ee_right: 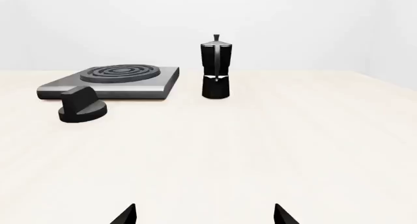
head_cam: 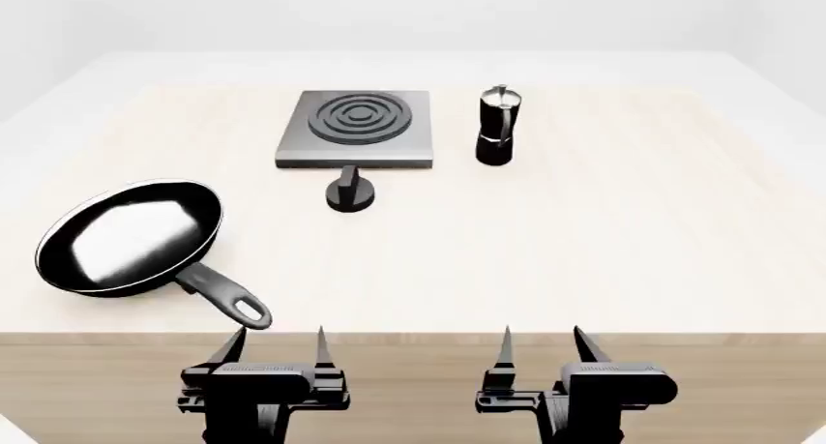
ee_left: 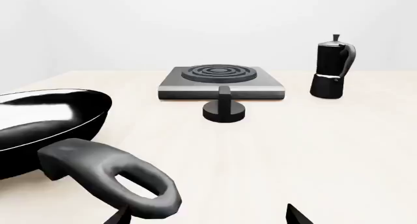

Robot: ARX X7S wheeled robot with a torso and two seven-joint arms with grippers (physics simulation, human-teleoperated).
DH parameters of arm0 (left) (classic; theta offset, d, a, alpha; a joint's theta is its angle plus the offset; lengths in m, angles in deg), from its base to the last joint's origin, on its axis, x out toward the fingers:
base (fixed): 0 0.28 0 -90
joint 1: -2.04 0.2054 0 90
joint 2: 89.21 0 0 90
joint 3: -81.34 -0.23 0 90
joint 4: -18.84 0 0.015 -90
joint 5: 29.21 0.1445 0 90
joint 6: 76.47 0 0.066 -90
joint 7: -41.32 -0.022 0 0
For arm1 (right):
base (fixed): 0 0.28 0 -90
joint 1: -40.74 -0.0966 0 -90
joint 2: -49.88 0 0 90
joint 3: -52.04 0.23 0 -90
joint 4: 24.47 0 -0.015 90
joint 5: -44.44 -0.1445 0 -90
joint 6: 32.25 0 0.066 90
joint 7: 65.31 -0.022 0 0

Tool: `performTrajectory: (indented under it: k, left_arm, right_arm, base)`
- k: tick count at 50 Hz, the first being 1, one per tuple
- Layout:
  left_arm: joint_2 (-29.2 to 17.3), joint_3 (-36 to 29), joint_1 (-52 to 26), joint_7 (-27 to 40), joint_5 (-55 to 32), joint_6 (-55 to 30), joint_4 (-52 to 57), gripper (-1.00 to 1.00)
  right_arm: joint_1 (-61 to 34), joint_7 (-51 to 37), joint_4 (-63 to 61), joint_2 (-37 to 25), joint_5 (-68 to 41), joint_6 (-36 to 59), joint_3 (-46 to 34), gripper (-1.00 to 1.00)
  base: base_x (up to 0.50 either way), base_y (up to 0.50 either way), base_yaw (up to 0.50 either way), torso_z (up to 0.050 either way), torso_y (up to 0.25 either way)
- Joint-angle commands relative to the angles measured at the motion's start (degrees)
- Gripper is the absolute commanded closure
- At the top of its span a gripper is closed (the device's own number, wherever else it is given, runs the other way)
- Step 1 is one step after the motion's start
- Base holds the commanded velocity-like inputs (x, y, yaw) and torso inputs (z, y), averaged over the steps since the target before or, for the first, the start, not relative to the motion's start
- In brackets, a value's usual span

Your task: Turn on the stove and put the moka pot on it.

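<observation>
While both grippers, the left gripper (head_cam: 274, 345) and right gripper (head_cam: 541, 343), wait at the near edge of the pale surface (head_cam: 620, 231) with fingers spread wide and empty, nothing on it looks touched. The first step is likely the knob (head_cam: 350, 192), just in front of the stove (head_cam: 356, 128): grip its raised ridge squarely and twist without dragging. The moka pot (head_cam: 497, 125) stands upright just right of the stove; the frying pan (head_cam: 132, 237), well left of it, blocks nothing.

pale wooden table (head_cam: 620, 251) carries stove (head_cam: 358, 128), knob (head_cam: 350, 191) (just beside it), moka pot (head_cam: 498, 125), seemingly empty frying pan (head_cam: 130, 236).
</observation>
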State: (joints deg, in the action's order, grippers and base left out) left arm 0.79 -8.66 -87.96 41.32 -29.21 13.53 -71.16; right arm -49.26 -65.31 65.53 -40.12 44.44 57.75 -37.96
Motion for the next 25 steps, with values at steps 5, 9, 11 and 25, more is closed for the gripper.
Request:
performTrajectory:
  k: [5, 9, 11, 25]
  left_arm:
    - [-2.8, -3.12, 0.2, 3.17, -3.08, -1.07, 1.3, -1.0]
    - [-3.22, -3.69, 0.61, 3.92, -3.15, -1.51, 2.44, -1.0]
    - [-3.46, -3.71, 0.66, 4.32, -3.4, -2.47, 3.64, -1.0]
    - [-7.18, -1.39, 1.07, 7.8, -3.48, -8.69, 18.62, -1.0]
  right_arm:
    - [0.24, -2.57, -0.3, -2.08, -1.85, -0.02, -2.6, -1.0]
    - [0.34, -3.2, -1.12, -2.73, -2.36, 0.43, -3.02, -1.0]
    - [0.2, -3.52, -1.33, -2.94, -2.47, 0.49, -3.31, -1.0]
    - [-1.8, -5.38, -15.47, -5.61, -1.98, 7.13, -4.23, -1.0]
  base:
    - [0.0, 0.0, 0.0, 0.0, 0.0]
    - [0.0, 0.0, 0.0, 0.0, 0.0]
    - [0.0, 0.0, 0.0, 0.0, 0.0]
    - [0.0, 0.0, 0.0, 0.0, 0.0]
